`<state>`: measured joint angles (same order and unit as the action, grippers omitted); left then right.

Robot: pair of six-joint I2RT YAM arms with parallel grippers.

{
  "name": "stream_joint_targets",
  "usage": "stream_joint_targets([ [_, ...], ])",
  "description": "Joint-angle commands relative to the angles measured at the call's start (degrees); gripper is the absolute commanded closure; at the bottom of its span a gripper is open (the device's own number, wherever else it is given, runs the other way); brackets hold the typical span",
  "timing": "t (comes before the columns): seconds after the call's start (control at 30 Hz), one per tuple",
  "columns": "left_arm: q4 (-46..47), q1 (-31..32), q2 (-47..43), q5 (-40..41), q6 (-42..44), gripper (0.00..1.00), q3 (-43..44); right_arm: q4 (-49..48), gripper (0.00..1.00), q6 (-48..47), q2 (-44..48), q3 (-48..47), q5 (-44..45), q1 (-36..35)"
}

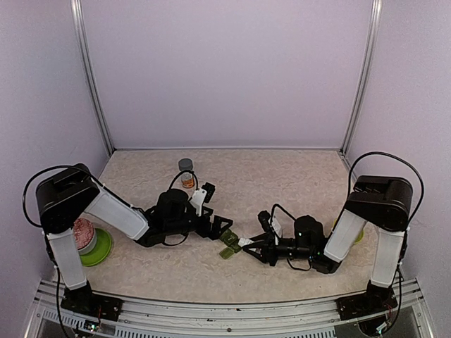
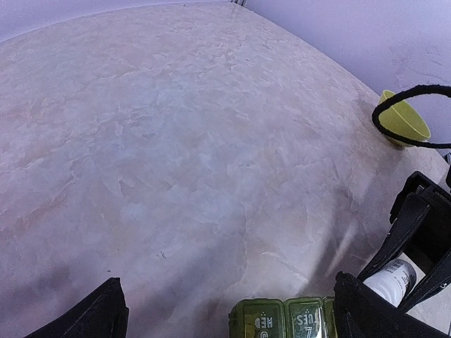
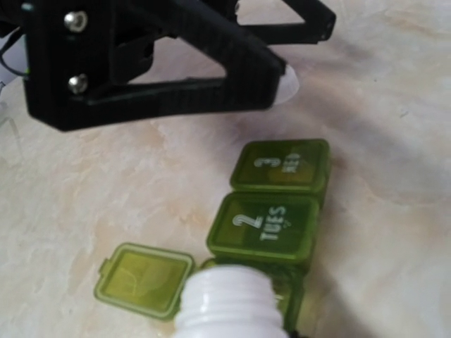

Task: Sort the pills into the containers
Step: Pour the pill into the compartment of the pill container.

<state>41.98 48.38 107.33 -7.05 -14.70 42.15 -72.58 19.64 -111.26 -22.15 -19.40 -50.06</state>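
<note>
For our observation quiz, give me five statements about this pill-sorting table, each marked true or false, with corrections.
1. One lid of the pill box is flipped open. True.
2. The right gripper holds a white bottle at the pill box. True.
3. The left gripper is clamped on the pill box. False: its jaws stand wide open.
4. The lid marked TUES is open. False: it is closed.
5. The grey-capped bottle lies on its side. False: it stands upright.
</note>
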Motion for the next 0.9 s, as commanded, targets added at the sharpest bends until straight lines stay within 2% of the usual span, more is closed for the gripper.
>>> stream_joint_targets([
  [0.0,1.1,0.3,0.9,-0.1,1.1,0.01,0.2,1.6,1.00,0.6,1.7,-1.1,0.6,0.3],
  [0.87,0.3,0.7,1.5,0.3,1.3,0.01,0.9,8.5,1.00,0.6,5.0,-1.7,2.4,-0.2],
])
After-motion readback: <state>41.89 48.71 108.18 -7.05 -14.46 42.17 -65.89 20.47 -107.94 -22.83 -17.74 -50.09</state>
